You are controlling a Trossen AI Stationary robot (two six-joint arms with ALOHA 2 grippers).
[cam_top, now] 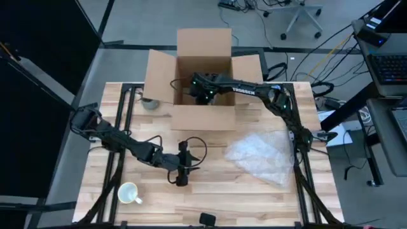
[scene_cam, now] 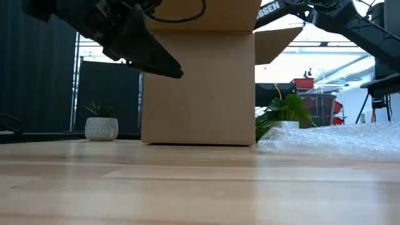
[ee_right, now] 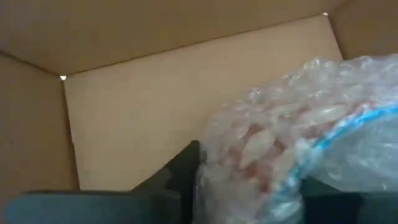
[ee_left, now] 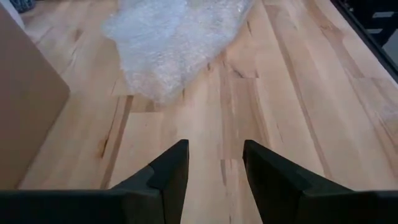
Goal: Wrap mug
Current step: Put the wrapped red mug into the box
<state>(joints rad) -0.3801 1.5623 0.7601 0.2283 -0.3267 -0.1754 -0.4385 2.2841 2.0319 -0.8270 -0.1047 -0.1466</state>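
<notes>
Two grippers: my right one is at work inside the box, my left one waits over the table.
Right gripper [cam_top: 205,94]: it is pinching a bubble-wrapped bundle [ee_right: 298,155], fingers pressed into the wrap, held low inside the cardboard box [cam_top: 203,117] at 12 o'clock on the table.
Bundle: something with a blue rim shows through the wrap; I take it for an already wrapped mug, though I cannot see it plainly.
Step in hand: as I judge it, setting the bundle down on the box floor.
Doing it well: I should lower until the bundle rests on the cardboard, then part my fingers slowly so the wrap does not pull loose, and lift straight up clear of the flaps.
Left gripper [ee_left: 214,171]: fingers spread, holding nothing, hovering near 6 o'clock.
White mug [cam_top: 129,193]: unwrapped, at 7 o'clock, apart from my left gripper.
Bubble wrap sheet [cam_top: 264,156]: lying loose at 4 o'clock.
</notes>
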